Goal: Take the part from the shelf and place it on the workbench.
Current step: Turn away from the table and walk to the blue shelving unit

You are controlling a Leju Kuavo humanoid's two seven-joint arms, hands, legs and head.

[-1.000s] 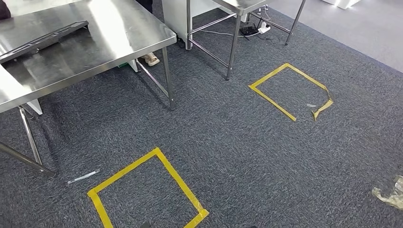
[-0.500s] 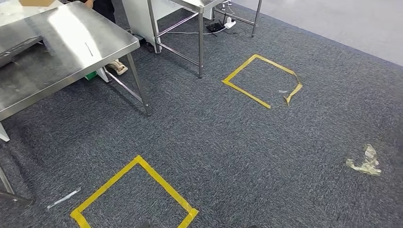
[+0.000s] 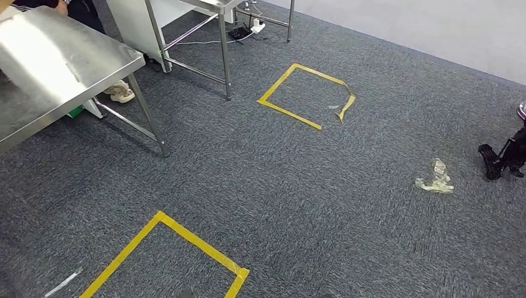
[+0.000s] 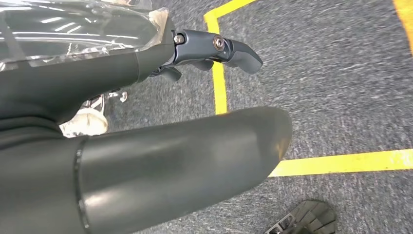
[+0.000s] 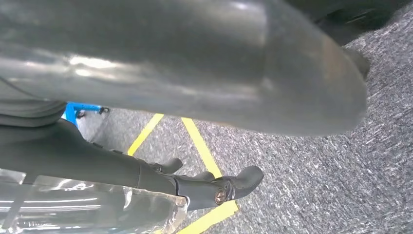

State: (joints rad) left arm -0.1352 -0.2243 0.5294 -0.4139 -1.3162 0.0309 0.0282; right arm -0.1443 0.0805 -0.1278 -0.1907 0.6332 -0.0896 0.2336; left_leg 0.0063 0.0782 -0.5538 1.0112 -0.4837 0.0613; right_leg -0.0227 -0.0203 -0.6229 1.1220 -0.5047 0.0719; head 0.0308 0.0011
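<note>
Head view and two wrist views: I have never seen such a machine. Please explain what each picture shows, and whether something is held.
This is a humanoid robot with two arms and hands. The head view looks down from its body at grey carpet, with yellow tape squares, a steel table and a crumpled plastic scrap. Each wrist view comes from a camera close behind one hand, so the left hand and the right hand look huge. Their dark fingers are open, and the plastic wrap is on the hands themselves; nothing is held.
</note>
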